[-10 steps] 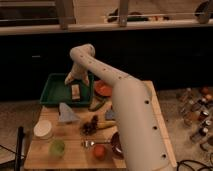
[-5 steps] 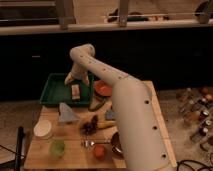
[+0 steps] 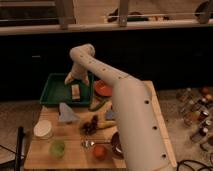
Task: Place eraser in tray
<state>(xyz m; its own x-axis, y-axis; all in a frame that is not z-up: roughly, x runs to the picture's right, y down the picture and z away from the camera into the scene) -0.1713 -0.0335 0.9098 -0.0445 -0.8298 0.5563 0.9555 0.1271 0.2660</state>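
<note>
One eraser [image 3: 75, 91], and it lies flat on the floor of the tray [image 3: 55, 91], right of centre, so for you the placing looks done. The gripper [image 3: 76, 80] hangs well above it at the tray's far right side, fingers spread wide and holding nothing. No fingertip touches the eraser.

Risks from here:
- If you dip low as you retract, a finger could drag the eraser toward the right wall or flick it out, so stay high.
- The orange bowl [image 3: 102, 89] sits just right of the tray on the desk [image 3: 75, 140], under the arm. If you drop the forearm while pulling back, it could knock the bowl.
- If you lower the gripper and close it, you might pick the eraser up again.
</note>
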